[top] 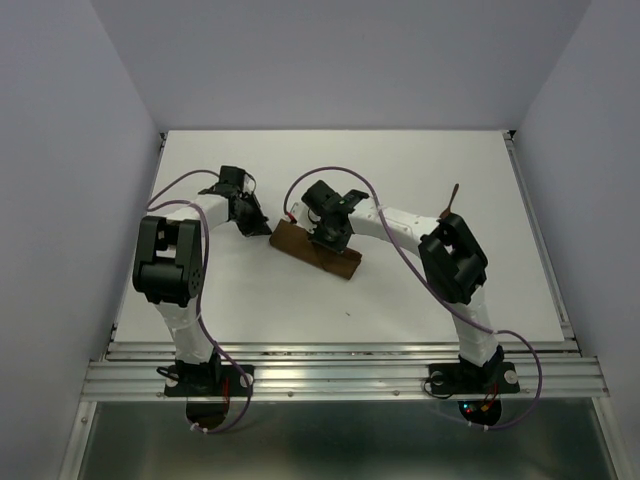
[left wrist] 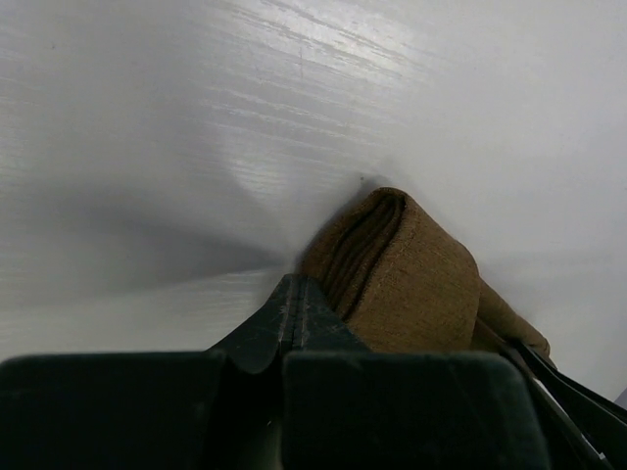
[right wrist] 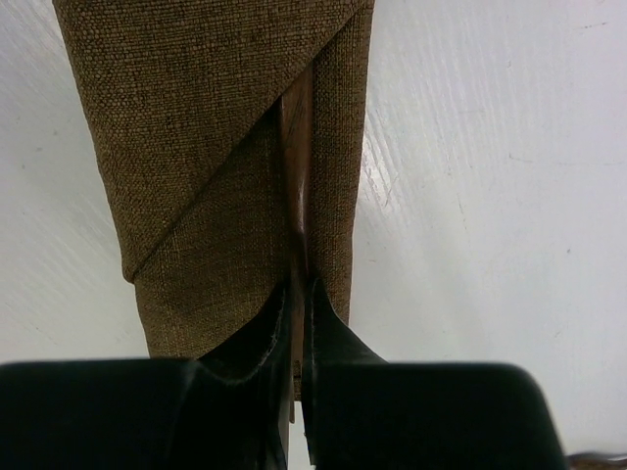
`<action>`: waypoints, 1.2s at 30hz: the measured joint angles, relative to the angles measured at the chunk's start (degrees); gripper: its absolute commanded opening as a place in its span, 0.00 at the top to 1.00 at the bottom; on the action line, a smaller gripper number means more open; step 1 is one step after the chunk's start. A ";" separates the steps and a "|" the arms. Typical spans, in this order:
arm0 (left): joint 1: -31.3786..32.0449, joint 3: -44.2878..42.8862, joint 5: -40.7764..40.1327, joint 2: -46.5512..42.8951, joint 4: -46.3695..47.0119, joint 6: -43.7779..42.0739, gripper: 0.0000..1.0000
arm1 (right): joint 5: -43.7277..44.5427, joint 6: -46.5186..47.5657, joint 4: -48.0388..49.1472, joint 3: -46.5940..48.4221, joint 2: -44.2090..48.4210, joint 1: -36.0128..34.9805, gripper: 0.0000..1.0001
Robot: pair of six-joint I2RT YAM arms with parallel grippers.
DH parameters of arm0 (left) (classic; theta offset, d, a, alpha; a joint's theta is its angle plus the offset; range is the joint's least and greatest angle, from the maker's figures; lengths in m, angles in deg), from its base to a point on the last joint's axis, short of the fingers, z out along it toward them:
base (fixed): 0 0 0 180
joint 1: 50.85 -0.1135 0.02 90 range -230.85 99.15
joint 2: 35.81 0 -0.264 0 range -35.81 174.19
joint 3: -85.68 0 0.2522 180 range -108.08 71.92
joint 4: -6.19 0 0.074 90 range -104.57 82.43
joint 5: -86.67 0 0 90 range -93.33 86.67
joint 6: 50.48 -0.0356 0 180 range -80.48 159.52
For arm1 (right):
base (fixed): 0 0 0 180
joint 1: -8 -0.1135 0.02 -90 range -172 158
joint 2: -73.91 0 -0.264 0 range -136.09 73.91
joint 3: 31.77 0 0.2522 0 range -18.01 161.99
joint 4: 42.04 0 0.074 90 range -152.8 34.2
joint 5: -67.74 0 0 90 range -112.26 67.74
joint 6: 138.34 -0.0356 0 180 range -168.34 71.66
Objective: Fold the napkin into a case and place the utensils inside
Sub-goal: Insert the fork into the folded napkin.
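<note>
The napkin lies folded as a narrow brown case (top: 292, 242) in the middle of the table. In the right wrist view its diagonal flap forms a pocket on the case (right wrist: 196, 127). My right gripper (top: 328, 238) (right wrist: 299, 286) is over the case, shut on a slim brown utensil (right wrist: 297, 166) whose far end lies inside the pocket; fork or spoon, I cannot tell. Another brown utensil (top: 452, 200) lies on the table to the right. My left gripper (top: 255, 225) (left wrist: 296, 284) is shut with nothing between its fingers, tips at the case's left end (left wrist: 411, 284).
The white table (top: 400, 310) is walled by pale panels at the back and both sides. A metal rail (top: 340, 375) runs along the near edge, where both arm bases are bolted. Purple cables loop over each arm.
</note>
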 measured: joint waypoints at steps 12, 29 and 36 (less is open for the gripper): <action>0.00 1.90 1.22 0.61 2.14 0.52 1.00 | -0.37 -2.01 -0.20 0.31 -0.11 -1.68 0.99; 0.02 2.14 1.92 0.63 2.93 0.94 1.00 | -0.63 -5.38 -0.96 0.39 -0.11 -2.95 0.99; 0.24 2.14 2.03 1.22 3.17 1.11 1.00 | -0.76 -6.95 -3.65 2.14 -0.33 -3.30 0.99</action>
